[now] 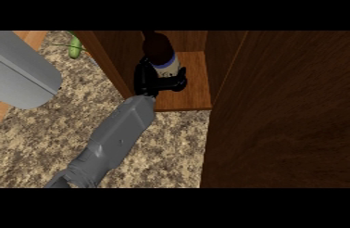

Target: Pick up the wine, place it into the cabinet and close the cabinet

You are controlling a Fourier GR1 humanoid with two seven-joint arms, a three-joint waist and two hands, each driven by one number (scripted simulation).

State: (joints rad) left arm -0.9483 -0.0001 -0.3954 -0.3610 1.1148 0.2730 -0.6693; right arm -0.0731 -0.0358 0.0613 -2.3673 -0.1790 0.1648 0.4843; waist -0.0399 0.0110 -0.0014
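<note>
In the head view, a single grey forearm runs from the lower left up to the centre top of the frame, where a black hand (152, 81) has its fingers (176, 83) curled round the wine (161, 55), which stands on the cabinet (193, 90) shelf. Which arm this is cannot be told for certain, though it looks like the left. The wide cabinet door (280, 111) fills the right of the frame, beside the speckled bench (164, 143); a good finish would probably set the bottle upright and deep enough, then uncurl the fingers and draw back without tipping it.
</note>
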